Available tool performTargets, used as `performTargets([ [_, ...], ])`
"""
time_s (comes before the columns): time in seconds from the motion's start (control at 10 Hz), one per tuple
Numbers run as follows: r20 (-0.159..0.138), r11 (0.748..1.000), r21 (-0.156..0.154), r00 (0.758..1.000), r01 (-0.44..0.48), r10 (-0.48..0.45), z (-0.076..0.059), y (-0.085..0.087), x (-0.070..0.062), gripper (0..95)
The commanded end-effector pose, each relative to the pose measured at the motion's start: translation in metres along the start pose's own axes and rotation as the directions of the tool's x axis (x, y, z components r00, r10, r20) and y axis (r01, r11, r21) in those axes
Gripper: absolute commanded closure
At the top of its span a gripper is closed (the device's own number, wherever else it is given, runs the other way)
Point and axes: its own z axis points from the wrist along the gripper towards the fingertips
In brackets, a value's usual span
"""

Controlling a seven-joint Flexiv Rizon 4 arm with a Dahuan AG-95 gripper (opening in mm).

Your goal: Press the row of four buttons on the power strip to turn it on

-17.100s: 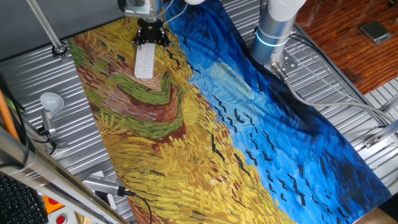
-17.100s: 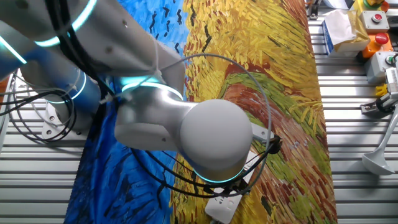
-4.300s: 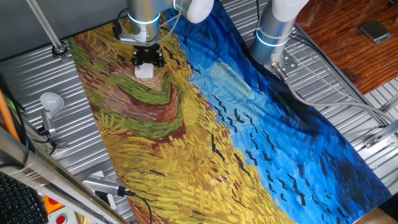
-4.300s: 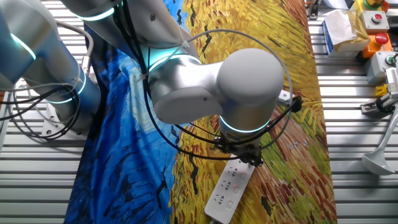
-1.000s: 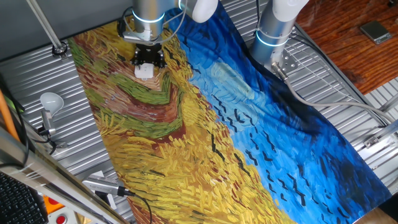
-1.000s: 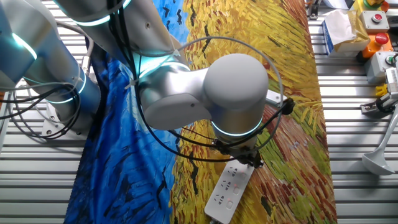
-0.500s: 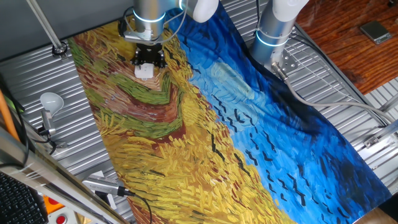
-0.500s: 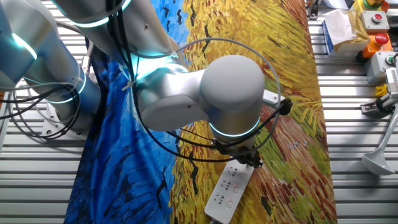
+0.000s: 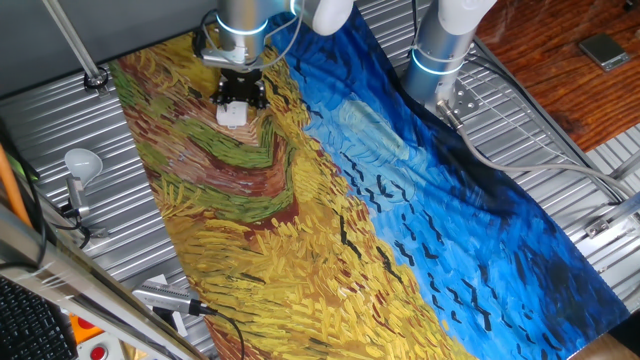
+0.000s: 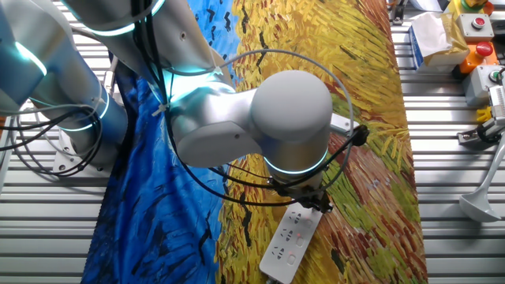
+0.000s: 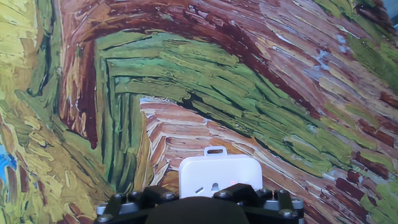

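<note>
The white power strip [image 10: 290, 241] lies on the painted cloth. In one fixed view only its near end [image 9: 232, 115] shows below the black gripper [image 9: 240, 92]. The gripper [image 10: 310, 202] stands on the strip's far end in the other fixed view, and its black fingers show below the arm's round joint. Small pinkish switches of the row of four buttons [image 10: 293, 237] show along the uncovered top face. In the hand view the strip's rounded end [image 11: 219, 174] with a hanging tab pokes out just past the gripper's black body [image 11: 199, 208]. No view shows a gap or contact between the fingertips.
A painted cloth [image 9: 330, 200] covers the ribbed metal table. A white ladle is at the left edge. The arm's base [image 9: 440, 50] stands behind the cloth. A red button box [image 10: 477, 24] and a tissue pack [image 10: 430, 35] sit at one corner.
Since 17 s ago the gripper has travelled along the strip and is now lower over it. Over the last second only the arm's elbow shifted slightly; the gripper stays on the strip.
</note>
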Motion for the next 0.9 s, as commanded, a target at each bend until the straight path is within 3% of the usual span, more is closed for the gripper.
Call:
performTargets([
  [0.1, -0.003, 1.0, -0.004, 1.0, 0.003, -0.003, 0.036, 0.001, 0.0, 19.0],
  [0.9, -0.004, 1.0, -0.005, 1.0, 0.009, -0.009, 0.023, 0.0, 0.002, 19.0],
])
